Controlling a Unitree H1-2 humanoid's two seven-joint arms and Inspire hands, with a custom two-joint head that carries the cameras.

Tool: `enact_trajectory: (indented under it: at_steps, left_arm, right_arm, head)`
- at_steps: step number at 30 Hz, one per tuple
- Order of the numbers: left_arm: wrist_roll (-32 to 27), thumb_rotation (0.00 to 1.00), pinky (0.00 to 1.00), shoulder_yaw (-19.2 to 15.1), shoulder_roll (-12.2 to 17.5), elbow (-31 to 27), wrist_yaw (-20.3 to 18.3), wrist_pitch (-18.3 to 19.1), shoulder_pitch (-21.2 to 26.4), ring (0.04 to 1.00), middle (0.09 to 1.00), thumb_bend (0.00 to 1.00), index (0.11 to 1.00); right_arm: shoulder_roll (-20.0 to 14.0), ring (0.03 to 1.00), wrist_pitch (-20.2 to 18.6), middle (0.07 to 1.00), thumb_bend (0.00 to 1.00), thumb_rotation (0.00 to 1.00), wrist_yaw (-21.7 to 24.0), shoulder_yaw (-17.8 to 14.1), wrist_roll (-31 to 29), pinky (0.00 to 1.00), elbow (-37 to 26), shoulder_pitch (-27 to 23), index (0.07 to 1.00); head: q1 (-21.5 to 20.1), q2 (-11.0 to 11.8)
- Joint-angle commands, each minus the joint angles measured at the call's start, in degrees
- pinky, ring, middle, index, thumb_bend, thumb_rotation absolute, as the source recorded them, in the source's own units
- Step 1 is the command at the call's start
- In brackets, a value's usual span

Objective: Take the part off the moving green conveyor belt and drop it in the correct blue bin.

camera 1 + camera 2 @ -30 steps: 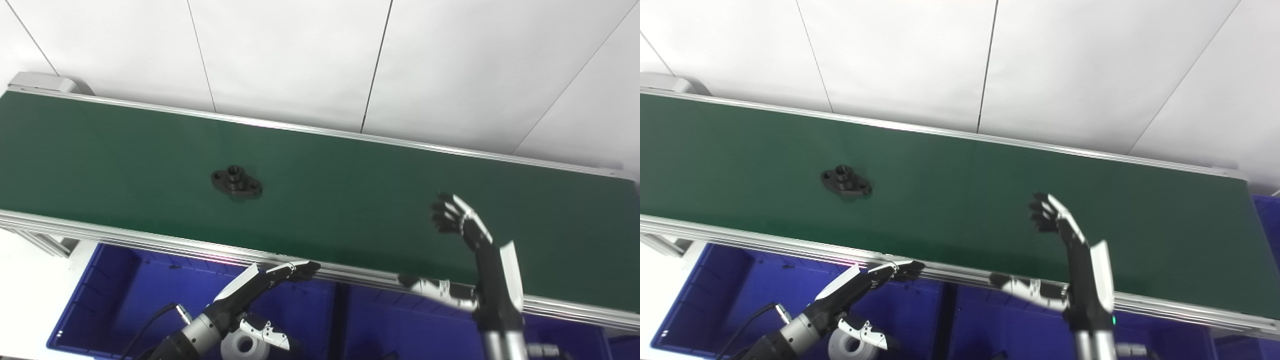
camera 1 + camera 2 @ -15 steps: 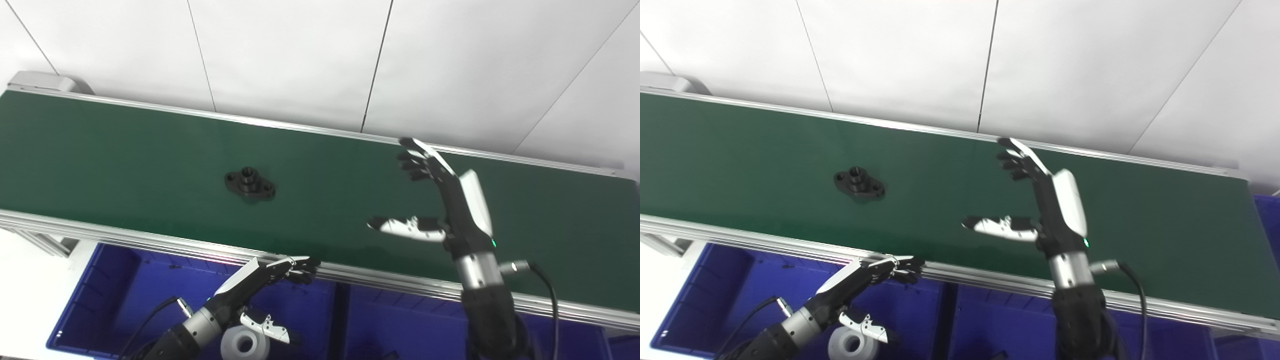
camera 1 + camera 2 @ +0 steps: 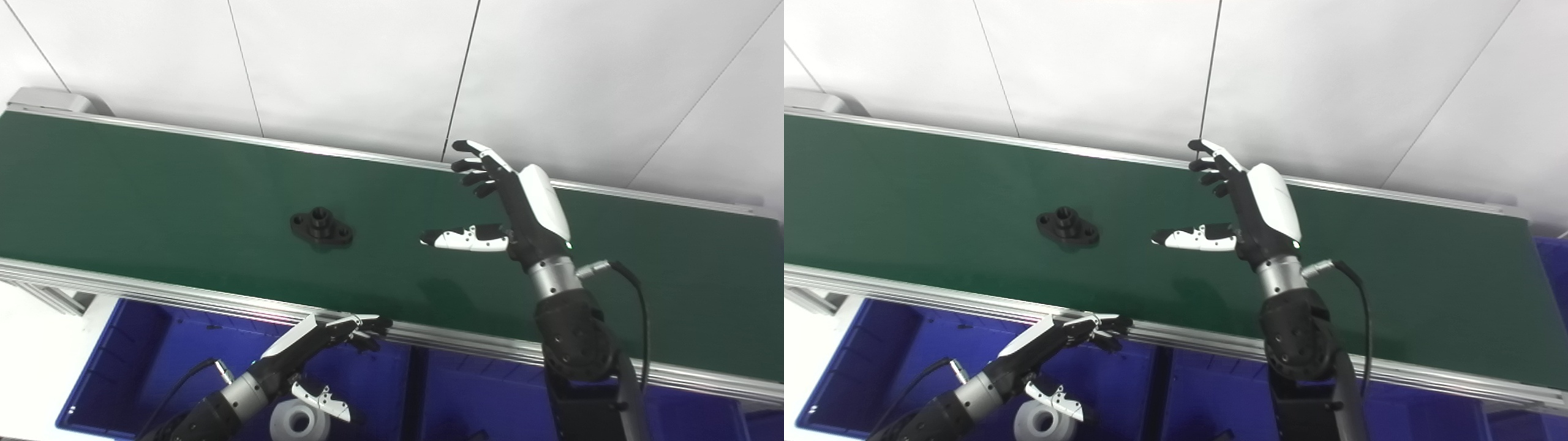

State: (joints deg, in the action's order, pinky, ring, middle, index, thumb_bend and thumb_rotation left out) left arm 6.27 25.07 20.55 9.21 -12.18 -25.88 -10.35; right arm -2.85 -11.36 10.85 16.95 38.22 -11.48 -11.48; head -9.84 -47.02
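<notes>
The black flanged part sits flat on the green conveyor belt, roughly mid-width and left of centre, and it's a bit further right than it was a second ago, so the belt is carrying it toward the robot's right side. Bigger change: the right hand has come up from near the front rail and swung out over the belt, now hovering to the right of the part and well apart from it, fingers spread wide with the thumb sticking out toward the part, holding nothing. Looks to me like it's setting up to intercept (part drifts in, hand closes), so the grab isn't done yet. The left hand hasn't really budged, resting by the belt's front rail over the left blue bin, fingers loosely extended and empty. There's a white ring-shaped part already lying in that bin, and another blue bin sits just right of it.
</notes>
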Motion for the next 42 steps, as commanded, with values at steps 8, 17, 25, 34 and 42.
enact_trajectory:
  at_steps: [8,17,25,34,42]
  left_arm:
    - [0.47,0.2,0.82,0.55,0.39,-0.38,0.66,-1.04,0.97,0.824,0.832,0.86,0.845]
    - [0.5,0.21,0.78,1.01,0.42,-0.56,1.01,-1.04,0.77,0.792,0.797,0.87,0.826]
    - [-1.99,0.21,0.76,-0.3,1.5,-3.27,-1.19,-1.03,-1.63,0.783,0.793,0.88,0.815]
    - [-4.56,0.2,0.77,-1.56,1.66,-6.66,-5.62,-1.02,-4.55,0.794,0.805,0.9,0.806]
    - [-2.54,0.24,0.81,-2.05,1.49,-9.28,-7.76,-0.6,-6.72,0.82,0.813,0.9,0.806]
  right_arm:
    - [2.32,0.724,-2.38,0.754,0.85,0.37,0.33,6.14,5.14,0.64,6.66,-5.84,0.847]
    - [2.92,0.767,-2.01,0.804,0.85,0.38,0.35,9.61,6.73,0.65,12.42,-8.97,0.848]
    - [3.55,0.765,-1.8,0.806,0.84,0.39,-0.54,11.68,7.57,0.65,17.02,-10.85,0.848]
    - [2.67,0.782,-0.6,0.816,0.86,0.37,-1.43,12.83,8.07,0.68,21.14,-12.44,0.841]
    - [1.23,0.762,-0.04,0.797,0.87,0.28,-2.56,15.08,10.03,0.66,24.57,-14.03,0.816]
  head:
    - [-0.21,0.07]
    - [0.72,-0.01]
    - [0.66,-0.2]
    - [0.71,-0.89]
    - [0.77,-1.83]
